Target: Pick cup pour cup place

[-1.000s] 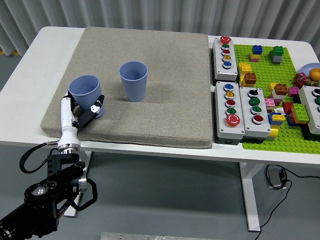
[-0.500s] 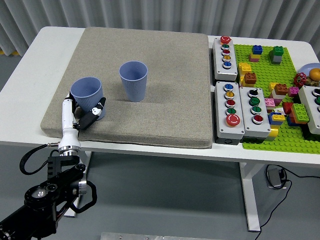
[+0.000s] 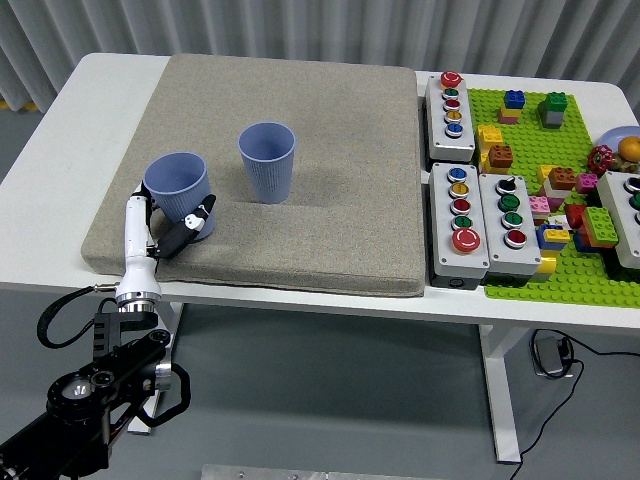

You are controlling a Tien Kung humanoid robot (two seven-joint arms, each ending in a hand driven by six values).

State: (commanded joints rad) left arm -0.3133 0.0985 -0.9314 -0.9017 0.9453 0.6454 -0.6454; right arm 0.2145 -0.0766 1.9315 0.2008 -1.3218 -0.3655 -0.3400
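Status: late, step 3 of 3. You've got the left hand (image 3: 168, 222) wrapped around the lower part of the near cup (image 3: 178, 192), fingers (image 3: 192, 221) curled on its base and right side, so I'd call that a loosening grasp on the cup. Whether the cup base is off the grey mat (image 3: 330, 150) or resting on it, I can't tell from this view. It leans slightly, rim open toward the camera.

Positions, taking the mat centre as the dial: held cup at about 8 o'clock, near the mat's front-left corner. Second cup (image 3: 267, 161) stands upright near the mat's centre, apart from the held one, up and to its right. I can't tell whether either cup holds anything.

Right arm isn't in the frame.

Done, by my read: reach, grip, lift and pour. Left: finish setting the cup down, then let go. The setting down is already under way.

Watch item: grip sits low on the cup, so the top could swing when you let go. Button boxes (image 3: 459, 220) and the green brick plate (image 3: 540, 280) at 3 o'clock are well clear of the work.
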